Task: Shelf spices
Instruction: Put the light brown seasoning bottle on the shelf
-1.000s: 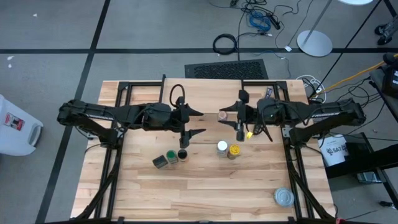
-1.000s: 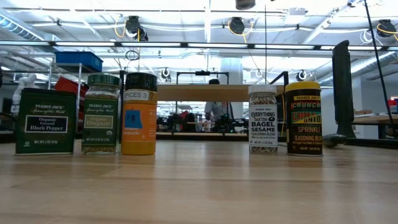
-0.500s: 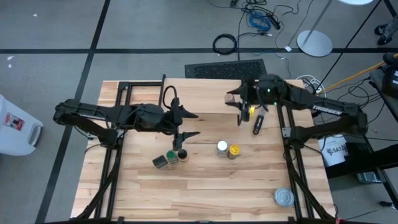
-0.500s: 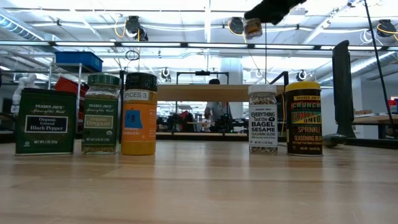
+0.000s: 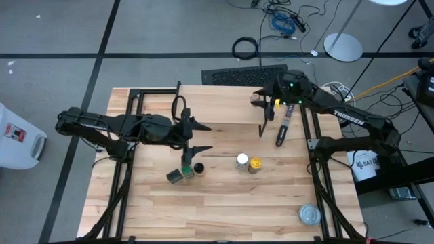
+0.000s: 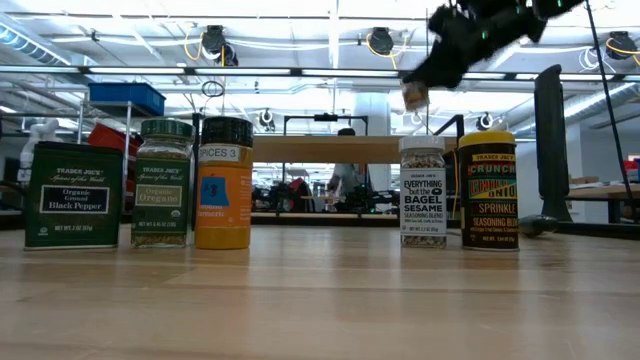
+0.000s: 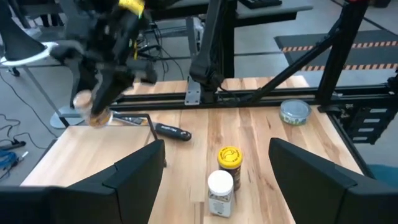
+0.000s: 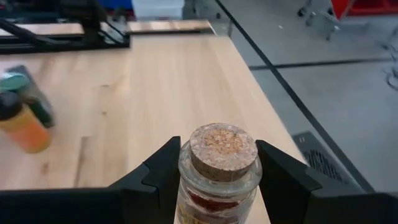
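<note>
Right arm carrying cork jar (image 8: 222, 167), jaws clamped on it, presumably shelf-bound.
High view: right gripper (image 5: 261, 99) upper centre; left gripper (image 5: 192, 137) mid-frame, jaws open over jars. Low view: jar (image 6: 413, 95) airborne upper right; five spices on counter (image 6: 320, 300).

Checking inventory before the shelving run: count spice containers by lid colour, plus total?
Yellow lid: 1, dark jar with yellow lid
White lid: 1, clear bagel-sesame jar
Black lid: 1, orange jar
Green lid: 1, oregano jar
Cork stopper: 1, small glass jar in right gripper
Lid unclear: 1, dark green square tin
Total: 6
</note>
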